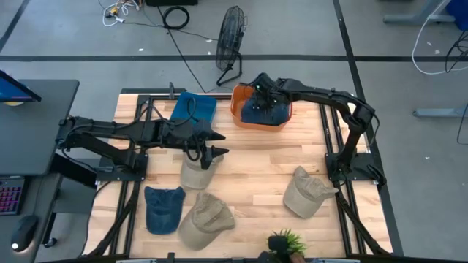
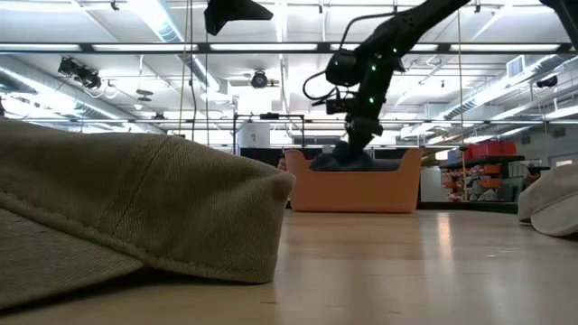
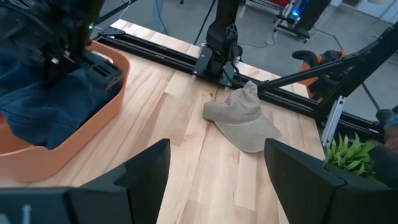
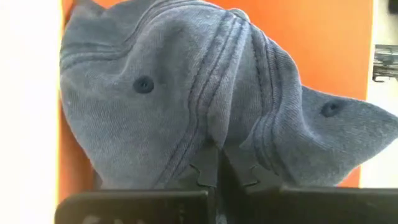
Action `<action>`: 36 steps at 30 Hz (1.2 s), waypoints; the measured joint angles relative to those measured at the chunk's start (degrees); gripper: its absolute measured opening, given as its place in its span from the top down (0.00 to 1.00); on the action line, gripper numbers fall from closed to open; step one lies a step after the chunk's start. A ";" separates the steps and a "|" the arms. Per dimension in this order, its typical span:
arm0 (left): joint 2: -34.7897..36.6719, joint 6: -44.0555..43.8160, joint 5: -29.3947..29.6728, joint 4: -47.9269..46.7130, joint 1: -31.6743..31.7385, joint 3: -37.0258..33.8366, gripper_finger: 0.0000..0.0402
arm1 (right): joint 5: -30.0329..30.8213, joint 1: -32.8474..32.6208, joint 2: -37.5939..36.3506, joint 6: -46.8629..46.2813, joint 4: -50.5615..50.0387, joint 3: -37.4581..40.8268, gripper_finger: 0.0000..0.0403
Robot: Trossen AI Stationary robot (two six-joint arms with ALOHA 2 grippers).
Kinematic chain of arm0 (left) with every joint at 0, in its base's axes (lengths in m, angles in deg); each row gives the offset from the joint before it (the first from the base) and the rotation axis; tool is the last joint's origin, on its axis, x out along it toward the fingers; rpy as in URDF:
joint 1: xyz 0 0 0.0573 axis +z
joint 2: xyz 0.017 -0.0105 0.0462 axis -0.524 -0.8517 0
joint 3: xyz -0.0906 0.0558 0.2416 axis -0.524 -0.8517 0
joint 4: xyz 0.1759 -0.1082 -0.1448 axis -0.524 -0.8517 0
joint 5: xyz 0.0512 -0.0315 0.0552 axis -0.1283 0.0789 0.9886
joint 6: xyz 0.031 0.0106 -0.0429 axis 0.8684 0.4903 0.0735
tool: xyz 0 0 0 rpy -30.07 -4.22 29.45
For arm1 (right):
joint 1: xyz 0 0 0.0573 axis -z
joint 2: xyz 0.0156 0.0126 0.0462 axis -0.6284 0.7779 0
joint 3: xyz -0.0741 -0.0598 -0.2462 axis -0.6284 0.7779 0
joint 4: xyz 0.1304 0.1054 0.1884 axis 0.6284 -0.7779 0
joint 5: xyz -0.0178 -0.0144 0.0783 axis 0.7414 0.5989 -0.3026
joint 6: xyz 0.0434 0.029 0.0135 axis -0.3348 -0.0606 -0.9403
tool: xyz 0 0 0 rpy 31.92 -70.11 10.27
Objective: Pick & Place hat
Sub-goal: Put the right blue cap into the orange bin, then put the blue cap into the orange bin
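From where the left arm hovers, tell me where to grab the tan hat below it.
Pinch the soft crown of the tan hat, coming straight down. It lies flat on the table, directly under the open left gripper, so there is probably no edge to get under. The right gripper is busy at the orange bin.

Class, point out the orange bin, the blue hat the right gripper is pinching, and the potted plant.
orange bin [image 1: 238,109]: high view, its left wall.
blue hat [image 4: 186,106]: right wrist view, its crown.
potted plant [image 1: 287,241]: high view, its leaves.
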 joint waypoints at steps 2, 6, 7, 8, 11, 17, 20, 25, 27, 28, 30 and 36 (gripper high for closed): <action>0.00 0.00 0.00 0.02 0.00 0.00 0.34 | 1.94 -0.05 -0.01 0.82 0.34 1.57 0.99; 0.00 -0.02 0.12 0.02 -0.02 0.00 0.34 | 4.71 -0.53 -0.07 1.02 0.95 1.86 0.99; 0.00 -0.02 0.19 0.00 0.00 0.00 0.34 | 4.67 -0.61 -0.07 0.77 1.06 1.86 0.98; 0.00 -0.02 0.20 0.00 0.00 0.00 0.34 | 4.72 -0.69 -0.07 0.32 1.09 1.86 0.97; 0.00 -0.02 0.20 0.00 0.00 0.00 0.34 | 4.80 -0.69 -0.07 0.24 1.14 1.86 0.92; 0.00 -0.16 0.20 0.00 0.00 0.00 0.34 | 5.04 -0.87 -0.07 0.12 -0.78 1.84 0.76; 0.00 -0.17 0.20 0.02 0.00 0.00 0.34 | 5.18 -1.48 -0.07 0.25 -5.32 0.68 0.68; 0.00 -0.17 0.20 0.02 0.00 0.00 0.34 | 7.91 -2.98 -0.07 0.43 -13.88 -3.21 0.63; 0.00 -0.20 0.20 0.02 0.00 0.00 0.34 | 8.19 -3.56 -0.09 0.41 -17.41 -5.58 0.64; 0.00 -0.47 0.20 0.02 0.00 0.00 0.34 | 8.24 -3.87 -0.09 0.31 -19.59 -6.93 0.64; 0.00 -2.14 0.19 0.02 0.00 0.00 0.34 | 8.38 -4.56 -0.09 0.00 -23.52 -10.07 0.65; 0.36 -3.21 0.17 -0.56 -0.04 0.00 0.34 | 8.35 -6.95 -0.11 -1.73 -34.48 -21.52 0.68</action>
